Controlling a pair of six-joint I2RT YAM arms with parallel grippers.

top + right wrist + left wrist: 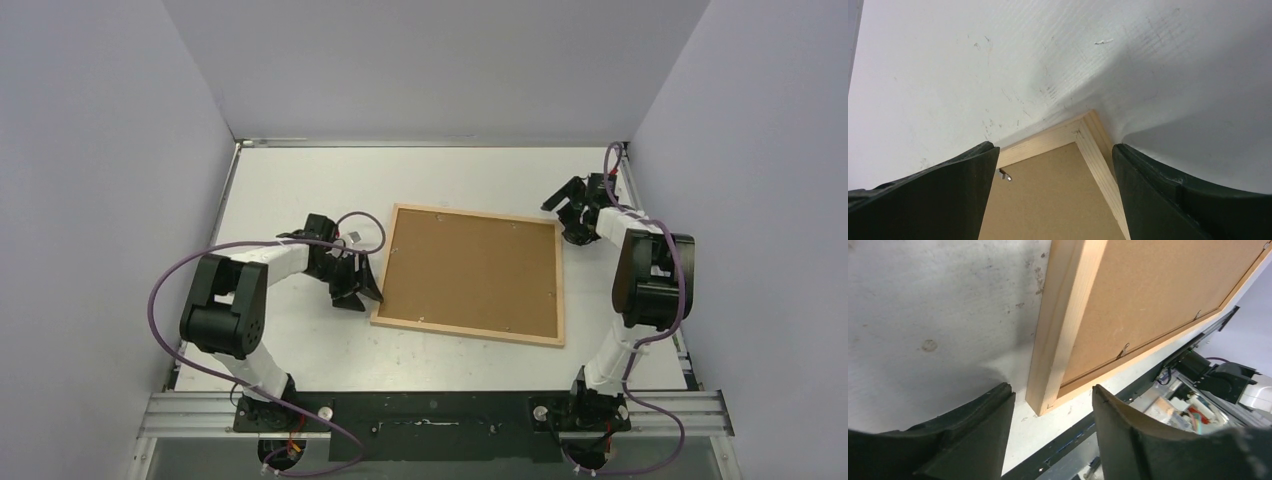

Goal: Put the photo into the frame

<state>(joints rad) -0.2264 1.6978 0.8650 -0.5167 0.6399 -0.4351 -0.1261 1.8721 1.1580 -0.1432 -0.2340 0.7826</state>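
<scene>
The frame lies flat, back up, in the middle of the table, with a brown backing board filling it. The photo is hidden. My left gripper is open at the frame's near-left corner. In the left wrist view the wooden corner sits just beyond the open left gripper, untouched. My right gripper is open over the far-right corner. In the right wrist view that corner of the frame and the board show between the open right gripper.
Small metal tabs hold the board along the frame's inner edge; one tab shows near the right gripper. The white table is walled on three sides. A black rail runs along the near edge.
</scene>
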